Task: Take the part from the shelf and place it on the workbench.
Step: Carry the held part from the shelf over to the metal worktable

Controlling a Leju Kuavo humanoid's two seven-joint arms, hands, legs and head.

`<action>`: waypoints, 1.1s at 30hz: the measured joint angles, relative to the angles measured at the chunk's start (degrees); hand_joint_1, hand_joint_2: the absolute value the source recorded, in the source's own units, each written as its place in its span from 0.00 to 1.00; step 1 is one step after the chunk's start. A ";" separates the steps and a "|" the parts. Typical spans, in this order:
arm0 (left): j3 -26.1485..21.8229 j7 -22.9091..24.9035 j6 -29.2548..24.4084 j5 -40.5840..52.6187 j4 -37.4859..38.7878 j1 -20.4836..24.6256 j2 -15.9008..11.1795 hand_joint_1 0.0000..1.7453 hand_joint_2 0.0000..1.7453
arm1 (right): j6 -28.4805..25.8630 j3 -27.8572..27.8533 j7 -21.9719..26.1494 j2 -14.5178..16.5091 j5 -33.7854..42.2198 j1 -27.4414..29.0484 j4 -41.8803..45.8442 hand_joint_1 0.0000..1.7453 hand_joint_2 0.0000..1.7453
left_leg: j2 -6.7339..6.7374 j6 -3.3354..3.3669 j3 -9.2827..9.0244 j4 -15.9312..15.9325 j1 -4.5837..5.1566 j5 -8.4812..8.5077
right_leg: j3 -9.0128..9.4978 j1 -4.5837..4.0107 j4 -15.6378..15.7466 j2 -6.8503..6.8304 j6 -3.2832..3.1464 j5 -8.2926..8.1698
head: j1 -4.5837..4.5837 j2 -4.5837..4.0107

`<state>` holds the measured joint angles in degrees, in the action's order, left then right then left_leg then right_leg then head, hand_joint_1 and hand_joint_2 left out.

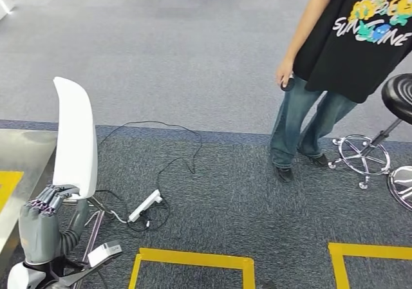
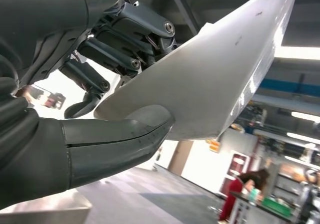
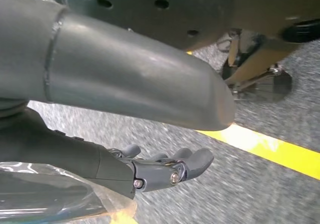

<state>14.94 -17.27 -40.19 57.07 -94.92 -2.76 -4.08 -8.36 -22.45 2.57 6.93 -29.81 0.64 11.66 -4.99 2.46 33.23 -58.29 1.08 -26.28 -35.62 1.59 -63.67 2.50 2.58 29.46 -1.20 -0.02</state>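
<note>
White part [image 1: 74, 134]: upright, low at left over grey carpet | left hand [image 1: 42, 219]: grips its lower end, thumb [image 2: 113, 141] under, fingers [image 2: 113, 54] over | right hand [image 3: 124, 129]: empty, fingers straight, above yellow floor line [image 3: 279, 151] | person [image 1: 335, 51] stands beyond.

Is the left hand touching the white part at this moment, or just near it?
Touching. In the left wrist view the thumb presses one face of the white part and the darker fingers lie against the other; the head view shows the left hand holding it upright.
</note>
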 joint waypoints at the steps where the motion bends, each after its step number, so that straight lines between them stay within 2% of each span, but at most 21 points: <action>1: 0.01 0.00 -0.01 0.00 0.00 0.03 -0.01 1.00 1.00 | 0.06 0.00 -0.01 0.00 0.01 -0.02 -0.01 0.00 0.00 | -0.64 -0.31 0.25 -0.42 -0.02 -0.22 | 1.23 0.12 2.62 1.08 -0.08 -0.84 | 0.03 0.00; 3: 0.01 0.00 -0.02 0.00 0.00 0.02 -0.05 1.00 1.00 | 0.15 -0.01 -0.06 -0.02 0.03 -0.10 -0.03 0.00 0.00 | -1.75 -0.86 0.80 -0.92 -0.15 -0.41 | 2.22 0.05 4.11 1.79 -0.41 -0.63 | 0.07 0.00; 5: 0.02 0.00 -0.02 0.01 0.00 -0.11 -0.18 1.00 1.00 | 0.18 -0.03 -0.09 -0.04 0.03 -0.19 -0.03 0.00 0.00 | -2.17 -1.26 1.06 -1.16 -0.35 -0.51 | 2.55 0.01 4.26 0.44 -0.97 -0.70 | 0.09 0.00; 7: 0.05 0.00 -0.02 0.02 0.00 -0.03 -0.30 1.00 1.00 | 0.25 -0.03 -0.04 -0.03 0.02 -0.20 -0.03 0.00 0.00 | 0.16 -1.87 2.20 -3.80 -0.35 -2.13 | 3.00 0.15 4.59 -1.02 -1.53 -0.67 | 0.43 0.00; 9: 0.08 0.00 -0.02 0.02 0.00 0.09 -0.32 1.00 1.00 | 0.29 -0.02 -0.02 -0.02 0.02 -0.09 -0.03 0.00 0.00 | 3.21 -2.59 5.44 -10.49 -0.61 -5.44 | 3.34 0.03 4.68 -2.57 -1.87 -0.39 | 0.74 0.00; 11: 0.09 0.00 -0.02 0.02 0.01 -0.01 -0.33 1.00 1.00 | 0.30 -0.02 -0.03 -0.05 0.02 0.06 -0.03 0.00 0.00 | 4.15 -3.06 8.56 -16.37 -1.09 -7.20 | 3.59 -0.02 4.67 -4.27 -1.93 -0.02 | 0.75 0.00; 12: 0.09 0.00 -0.02 0.02 0.02 -0.06 -0.34 1.00 1.00 | 0.29 -0.02 -0.03 -0.07 0.02 0.09 -0.03 0.00 0.00 | 4.30 -3.17 8.80 -16.58 -1.28 -6.46 | 3.78 -0.02 4.67 -5.10 -1.89 0.18 | 0.76 0.00; 14: 0.09 -0.03 -0.02 0.02 0.02 -0.09 -0.36 1.00 1.00 | 0.28 -0.02 -0.02 -0.09 0.01 0.06 -0.03 0.00 0.00 | 5.31 -3.04 6.13 -10.79 -1.40 -2.48 | 4.36 -0.02 4.68 -6.54 -1.70 0.63 | 0.76 0.00; 16: 0.09 -0.09 -0.02 0.02 0.01 0.00 -0.37 1.00 1.00 | 0.26 -0.02 -0.01 -0.09 -0.01 0.05 -0.03 0.00 0.00 | 8.13 -2.60 2.77 -3.87 -0.77 -0.03 | 4.97 -0.19 4.72 -7.77 -1.21 1.16 | 0.80 0.00; 17: 0.09 -0.15 -0.02 0.02 0.00 0.04 -0.36 1.00 1.00 | 0.24 -0.02 0.00 -0.09 -0.04 0.02 -0.03 0.00 0.00 | 9.26 -2.30 1.85 -1.89 -0.40 0.26 | 5.23 -0.32 4.79 -8.39 -0.88 1.40 | 0.79 0.00; 18: 0.09 -0.20 -0.02 0.02 0.00 0.05 -0.35 1.00 1.00 | 0.19 -0.02 -0.01 -0.08 -0.08 -0.02 -0.03 0.00 0.00 | 9.54 -2.02 1.66 -1.41 -0.05 -0.16 | 5.49 -0.40 4.93 -9.05 -0.54 1.59 | 0.80 0.00; 20: 0.09 -0.33 -0.03 0.03 -0.04 -0.04 -0.34 1.00 1.00 | 0.08 -0.02 -0.02 -0.07 -0.16 -0.30 -0.02 0.00 0.00 | 8.20 -1.31 1.31 -0.82 -0.04 -0.15 | 6.13 -0.28 5.21 -10.11 0.14 2.03 | 0.80 0.00; 22: 0.07 -0.52 -0.08 0.07 -0.18 0.03 -0.33 1.00 1.00 | -0.01 -0.02 -0.02 -0.05 -0.26 -0.56 -0.01 0.00 0.00 | 6.75 -0.48 0.53 -0.03 -0.32 0.02 | 5.69 -0.07 3.38 -7.75 0.57 3.43 | 0.66 0.00; 24: 0.05 -0.74 -0.09 0.12 -0.26 0.17 -0.16 1.00 1.00 | -0.07 -0.01 -0.03 -0.05 -0.33 -0.59 -0.01 0.00 0.00 | 5.34 0.21 0.13 0.30 -0.47 0.01 | 2.17 -0.04 -3.34 -3.86 0.58 6.40 | 0.33 0.00; 26: 0.05 -0.91 -0.05 0.17 -0.26 0.03 0.01 1.00 1.00 | -0.12 0.00 -0.14 -0.06 -0.37 -0.44 -0.02 0.00 0.00 | 3.64 0.51 0.08 0.26 -0.41 -0.14 | -2.29 -0.15 -10.25 -2.62 0.54 8.24 | 0.15 0.00; 27: 0.05 -0.99 -0.03 0.20 -0.26 -0.08 0.03 1.00 1.00 | -0.13 0.00 -0.22 -0.07 -0.40 -0.33 -0.02 0.00 0.00 | 2.75 0.52 0.01 0.23 -0.39 -0.21 | -3.42 -0.19 -11.07 -2.52 0.53 7.55 | 0.14 0.00; 28: 0.05 -1.05 -0.03 0.25 -0.26 -0.15 0.06 1.00 1.00 | -0.15 -0.01 -0.30 -0.07 -0.45 -0.25 -0.03 0.00 0.00 | 1.80 0.43 -0.10 0.17 -0.40 -0.30 | -3.43 -0.21 -9.65 -2.40 0.50 5.70 | 0.10 0.00; 29: 0.05 -1.09 -0.02 0.28 -0.26 -0.17 0.10 1.00 1.00 | -0.16 -0.01 -0.33 -0.07 -0.52 -0.18 -0.03 0.00 0.00 | 0.89 0.26 -0.25 0.05 -0.44 -0.47 | -2.44 -0.16 -6.29 -1.95 0.45 3.09 | 0.10 0.00; 30: 0.05 -1.11 -0.02 0.32 -0.26 -0.18 0.13 1.00 1.00 | -0.18 -0.01 -0.36 -0.07 -0.59 -0.15 -0.04 0.00 0.00 | 0.11 -0.01 -0.33 -0.13 -0.49 -0.70 | -1.07 -0.05 -2.50 -0.68 0.39 0.90 | 0.08 0.00; 31: 0.05 -1.11 -0.02 0.35 -0.26 -0.16 0.16 1.00 1.00 | -0.22 -0.01 -0.36 -0.07 -0.65 -0.16 -0.07 0.00 0.00 | -0.63 -0.32 -0.23 -0.48 -0.50 -0.96 | 0.43 0.13 0.97 0.64 0.31 -0.47 | 0.10 0.00; 33: 0.05 -1.11 -0.02 0.35 -0.27 -0.17 0.19 1.00 1.00 | -0.29 0.00 -0.38 -0.07 -0.76 -0.22 -0.11 0.00 0.00 | -1.82 -0.96 0.21 -0.88 -0.62 -1.16 | 1.96 0.23 4.02 2.32 0.03 -0.84 | 0.12 0.01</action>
<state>14.99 -18.38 -40.21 57.42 -95.20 -2.93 -3.89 -8.65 -22.45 2.19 6.86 -30.57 0.42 11.55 -6.81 1.50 33.44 -59.17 0.46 -27.44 -33.66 1.82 -59.65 4.81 2.61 28.63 -1.08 -0.02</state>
